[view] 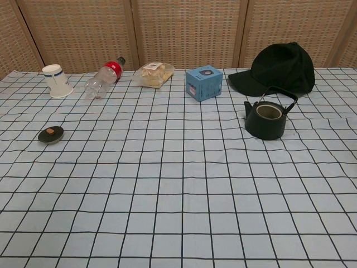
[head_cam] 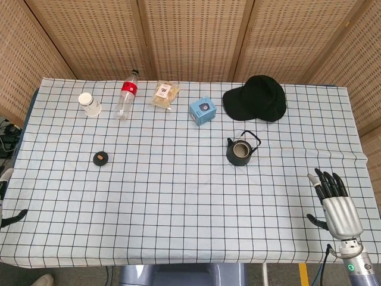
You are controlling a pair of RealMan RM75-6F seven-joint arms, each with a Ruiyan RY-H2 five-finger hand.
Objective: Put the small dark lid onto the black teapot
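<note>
The small dark lid (head_cam: 100,158) with a brown knob lies flat on the checked cloth at the left; the chest view shows the lid (view: 51,134) too. The black teapot (head_cam: 240,151) stands uncovered right of centre, its handle up, also seen as the teapot (view: 266,119) in the chest view. My right hand (head_cam: 337,204) hovers at the table's near right corner, fingers straight and apart, holding nothing, well away from the teapot. Only the fingertips of my left hand (head_cam: 6,199) show at the left edge, far from the lid.
Along the back stand a white paper cup (head_cam: 90,104), a lying plastic bottle with a red label (head_cam: 126,97), a bagged snack (head_cam: 165,93), a blue box (head_cam: 202,111) and a black cap (head_cam: 257,98). The table (head_cam: 178,238) edge runs near the bottom.
</note>
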